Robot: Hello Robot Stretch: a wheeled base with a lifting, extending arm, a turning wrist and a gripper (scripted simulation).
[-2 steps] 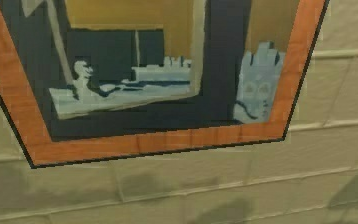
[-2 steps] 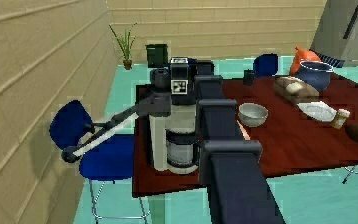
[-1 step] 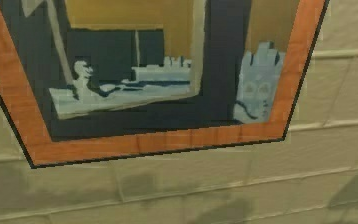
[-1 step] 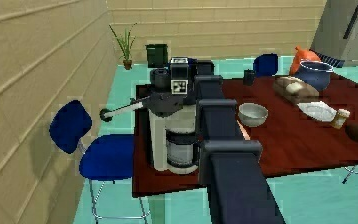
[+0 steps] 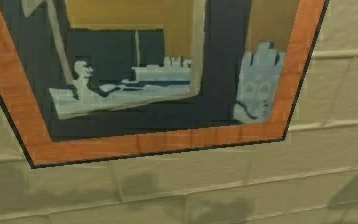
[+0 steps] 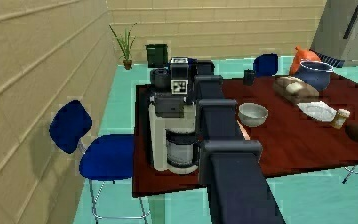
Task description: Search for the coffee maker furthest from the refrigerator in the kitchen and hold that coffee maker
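At the near left corner of the dark red table (image 6: pixel 297 150), just left of the arm (image 6: pixel 227 160), stands the coffee maker (image 6: pixel 175 142), a pale body with a dark carafe low in front. We judge it rigid, fairly heavy and smooth-sided, with a loose, breakable jug, so we would grip the solid upper housing. The gripper (image 6: pixel 162 80) shows by its top; we cannot tell whether it touches or holds anything. Farther out sit a bowl (image 6: pixel 252 113) and bread (image 6: pixel 295 88).
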